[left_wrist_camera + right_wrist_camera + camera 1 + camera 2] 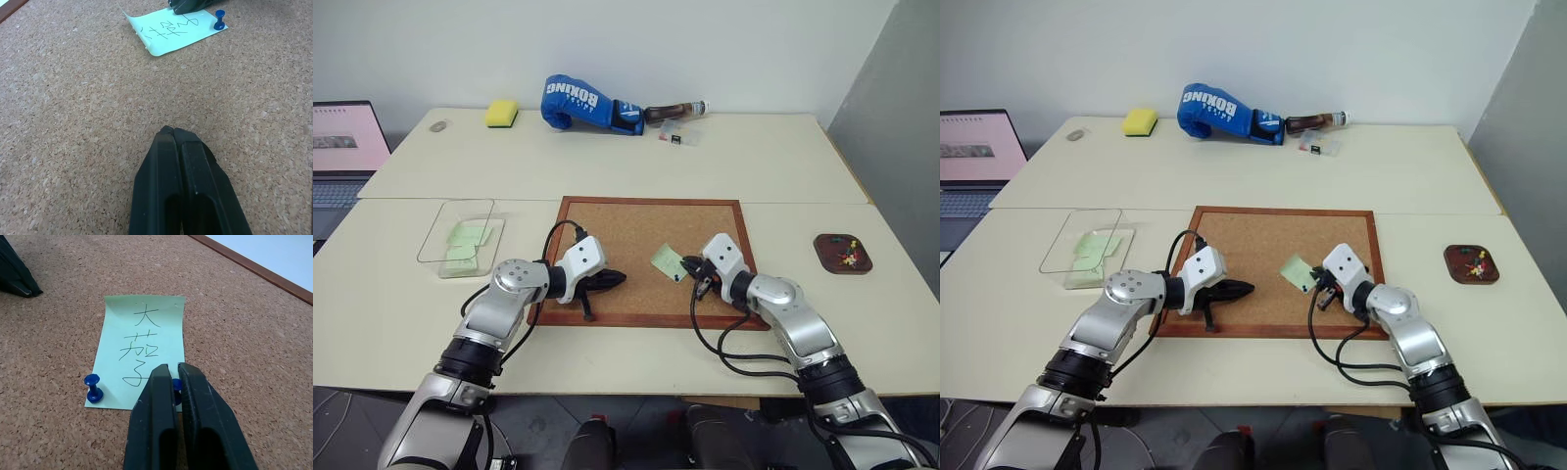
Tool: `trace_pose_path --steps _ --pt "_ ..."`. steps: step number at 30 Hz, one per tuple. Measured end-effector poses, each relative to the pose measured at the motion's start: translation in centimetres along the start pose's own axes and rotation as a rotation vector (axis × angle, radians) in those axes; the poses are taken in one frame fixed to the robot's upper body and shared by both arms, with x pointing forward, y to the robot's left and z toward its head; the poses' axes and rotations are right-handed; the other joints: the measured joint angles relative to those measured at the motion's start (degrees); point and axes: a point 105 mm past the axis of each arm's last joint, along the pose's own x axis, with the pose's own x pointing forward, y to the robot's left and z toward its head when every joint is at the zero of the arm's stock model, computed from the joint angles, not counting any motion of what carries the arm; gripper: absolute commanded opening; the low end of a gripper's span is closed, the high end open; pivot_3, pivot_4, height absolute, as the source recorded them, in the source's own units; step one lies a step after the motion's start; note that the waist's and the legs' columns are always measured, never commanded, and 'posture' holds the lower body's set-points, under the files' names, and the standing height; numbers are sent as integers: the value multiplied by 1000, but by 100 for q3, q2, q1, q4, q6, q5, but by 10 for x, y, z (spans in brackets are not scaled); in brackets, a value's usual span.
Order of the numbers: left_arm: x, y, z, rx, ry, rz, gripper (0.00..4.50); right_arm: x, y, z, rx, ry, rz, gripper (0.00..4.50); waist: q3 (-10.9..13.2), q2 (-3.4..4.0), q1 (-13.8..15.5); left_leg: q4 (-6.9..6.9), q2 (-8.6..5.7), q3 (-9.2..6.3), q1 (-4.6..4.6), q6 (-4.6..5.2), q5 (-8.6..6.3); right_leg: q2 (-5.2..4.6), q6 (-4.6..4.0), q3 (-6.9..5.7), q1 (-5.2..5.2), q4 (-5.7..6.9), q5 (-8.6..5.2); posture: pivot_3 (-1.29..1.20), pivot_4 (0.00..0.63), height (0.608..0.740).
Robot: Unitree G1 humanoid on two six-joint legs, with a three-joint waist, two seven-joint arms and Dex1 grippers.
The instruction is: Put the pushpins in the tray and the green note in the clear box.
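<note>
My right gripper (175,382) is pinched shut on one blue pushpin (177,385) pinning the green note (142,355) to the corkboard (636,240); pulling askew could tear the paper, left gripper (173,133) closed empty

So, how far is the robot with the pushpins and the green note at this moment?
Already done, it seems: the tray holds a few pins, and the clear box holds green slips. In hand: the right hand is shut on a blue pushpin at the green note, which lies pinned on the corkboard. Left: the second pushpin and the note itself. The left hand rests shut and empty.
</note>
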Motion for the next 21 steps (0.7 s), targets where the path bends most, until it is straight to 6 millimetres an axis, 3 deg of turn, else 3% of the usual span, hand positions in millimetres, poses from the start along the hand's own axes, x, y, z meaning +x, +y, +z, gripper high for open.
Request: trace_pose_path --steps 13,18,21 --pt "3 0 1 -4 -7 -4 0 -3 -4 2 78 22 -15 47 0 0 38 1 -1 -1 -2 0 0 -1 0 0 0 -1 0 0 150 740" --pt "5 1 2 -8 -8 -6 0 -16 -12 30 62 -54 -53 47 1 2 52 1 -2 -1 -3 0 0 -1 0 -1 0 -2 0 0 150 740" --pt "6 1 1 -13 -6 -7 0 -21 -12 33 62 -58 -62 47 0 1 49 0 -1 -2 1 0 0 -1 -1 -1 2 -1 -1 0 150 740"
